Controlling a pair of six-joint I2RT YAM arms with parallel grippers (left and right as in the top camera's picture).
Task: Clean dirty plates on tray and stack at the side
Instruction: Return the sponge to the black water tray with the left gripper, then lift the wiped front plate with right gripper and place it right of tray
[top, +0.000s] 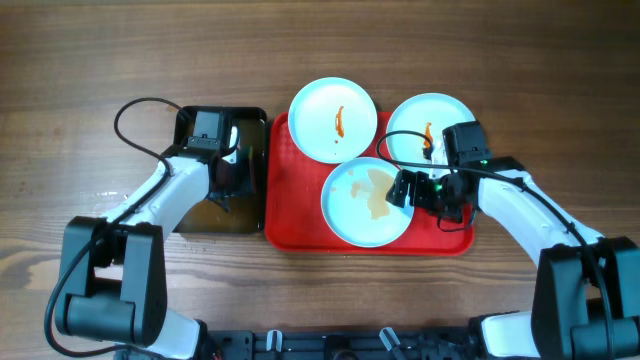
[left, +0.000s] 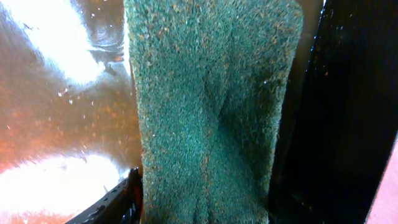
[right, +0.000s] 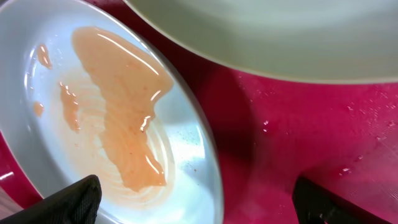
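left pincer (left: 202, 211): green sponge (left: 211, 106) fills the view straight ahead of it, flecked with orange-brown grit. black finger (left: 115, 202) sits against the sponge's left edge. The other finger is hidden, so it's probably clamped. brown water (left: 56, 124) with glare lies left of the pincer, black bin wall (left: 348, 112) to its right.

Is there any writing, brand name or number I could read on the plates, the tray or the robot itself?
None: no readable text in any view.
The plates, the tray, the black bin and the sponge bear no lettering.
The robot's arms show no marking large enough to read.
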